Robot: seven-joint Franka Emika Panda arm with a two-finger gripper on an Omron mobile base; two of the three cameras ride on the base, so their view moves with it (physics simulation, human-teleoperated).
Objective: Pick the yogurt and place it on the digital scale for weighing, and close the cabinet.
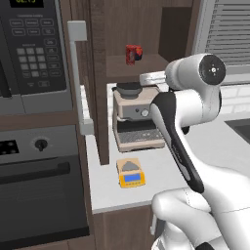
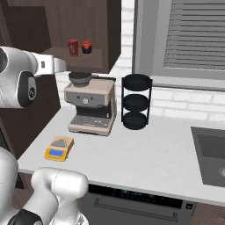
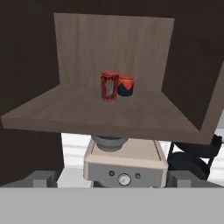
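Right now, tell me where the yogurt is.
The yogurt stands upright on the shelf of the open cabinet, above the coffee machine. In the hand view the smaller red-and-blue jar sits just to its right, slightly behind.

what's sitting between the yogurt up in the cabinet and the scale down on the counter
The coffee machine stands between the yogurt and the scale, seen in the right base view.

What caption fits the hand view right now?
Open cabinet shelf holding the yogurt beside a small red-and-blue jar, coffee machine below.
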